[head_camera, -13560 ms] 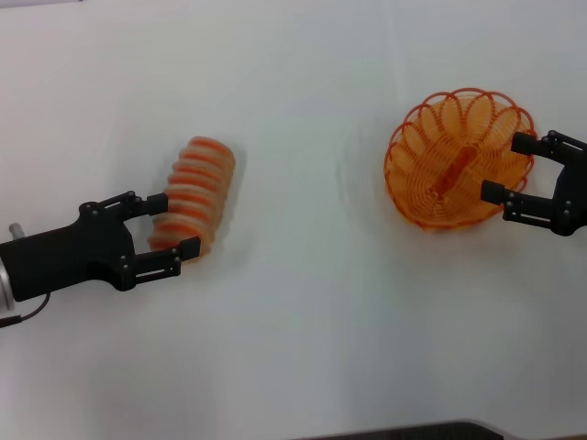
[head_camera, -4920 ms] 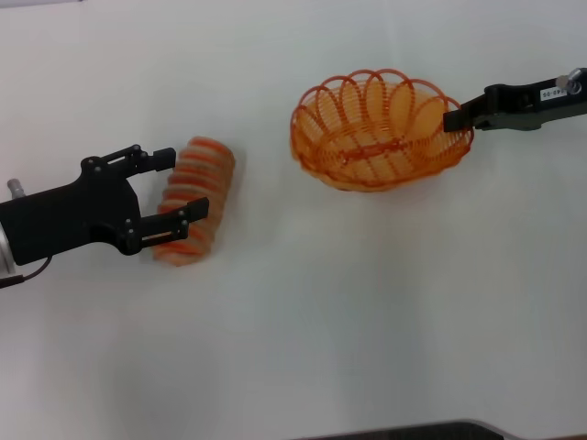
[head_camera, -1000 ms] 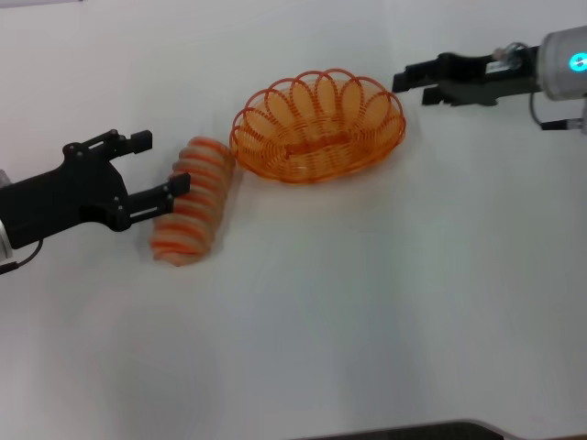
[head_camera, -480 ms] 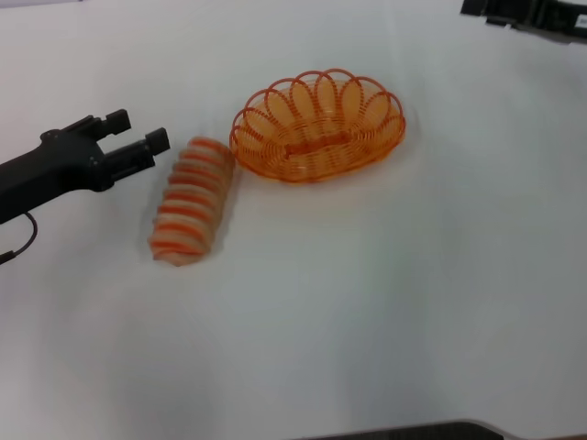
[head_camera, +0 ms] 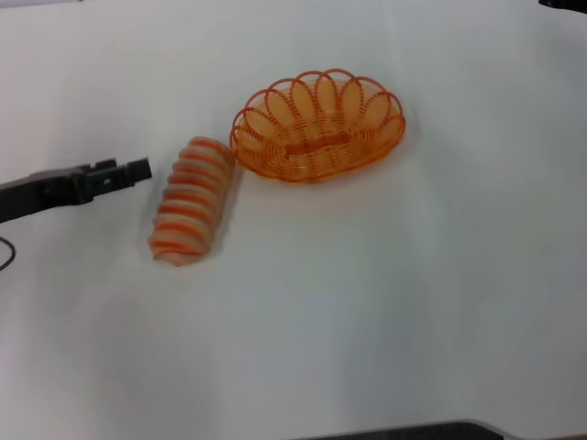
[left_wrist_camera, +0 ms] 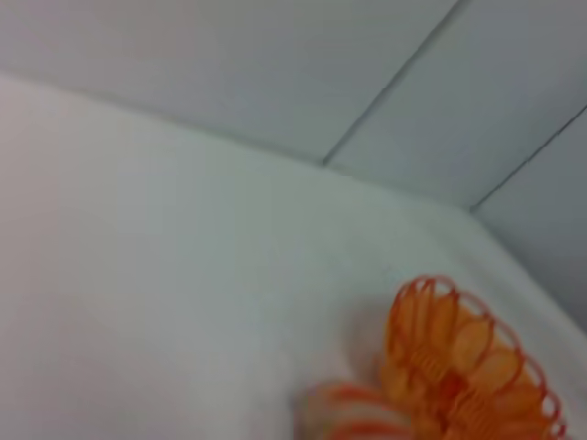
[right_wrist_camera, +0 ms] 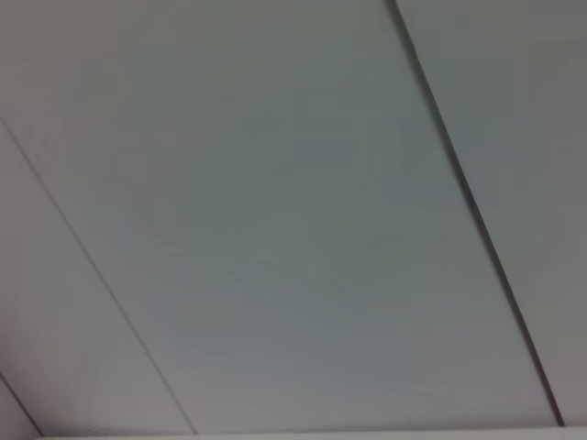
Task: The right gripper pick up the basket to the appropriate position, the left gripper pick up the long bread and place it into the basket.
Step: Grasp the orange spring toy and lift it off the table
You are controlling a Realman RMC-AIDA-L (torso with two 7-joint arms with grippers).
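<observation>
The orange wire basket (head_camera: 316,124) stands on the white table, empty, at the middle back. The long bread (head_camera: 193,202), pale tan with orange stripes, lies on the table just left of the basket, its far end almost at the rim. My left gripper (head_camera: 136,170) is seen edge-on a little left of the bread, apart from it and holding nothing. Of my right gripper only a dark sliver (head_camera: 564,4) shows at the top right corner, far from the basket. The left wrist view shows the basket (left_wrist_camera: 468,367) and one end of the bread (left_wrist_camera: 353,414).
The white table (head_camera: 385,302) stretches wide in front and to the right. The right wrist view shows only grey wall panels (right_wrist_camera: 293,220).
My left gripper has pulled back to the left, away from the bread, and turned edge-on. My right gripper has gone up and right, almost out of view. The basket has moved from the right to the middle back; the bread has not moved.
</observation>
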